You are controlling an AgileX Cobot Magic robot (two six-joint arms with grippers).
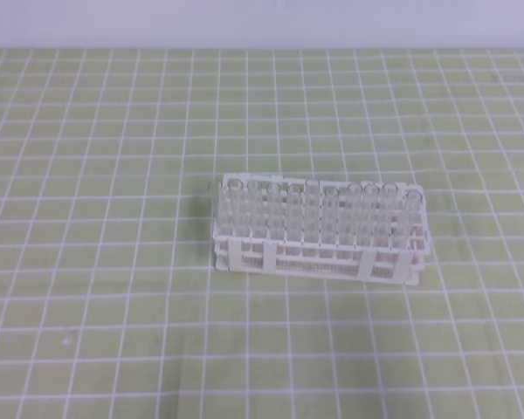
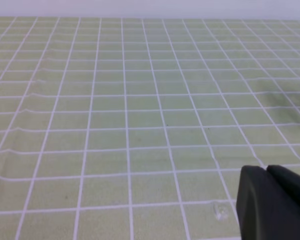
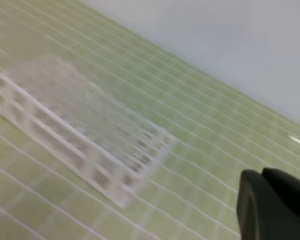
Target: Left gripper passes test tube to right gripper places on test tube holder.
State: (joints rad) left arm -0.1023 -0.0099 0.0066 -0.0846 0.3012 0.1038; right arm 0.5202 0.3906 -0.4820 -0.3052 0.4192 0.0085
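A white lattice rack (image 1: 319, 231) is seen standing on the table (image 1: 113, 175), which is covered by a green mat ruled with a white grid. In the high view the rack is filled with clear tubes (image 1: 310, 214) set upright in its square holes, and no arm is visible in that view.

In the left wrist view only a black corner of the left end effector (image 2: 272, 205) is shown, at the lower right of the picture; whether it is released or clenched cannot be told. Ahead of it and to its left only the gridded mat is seen. A small pale object is cut by the right edge of that view (too little of it is shown to name it).

In the right wrist view a black corner of the right end effector (image 3: 275, 202) is likewise shown at the lower right, and its state cannot be told either. The rack (image 3: 85, 135) lies ahead of it and to its left, well apart from it, and is blurred. A loose test tube cannot be picked out in any view.
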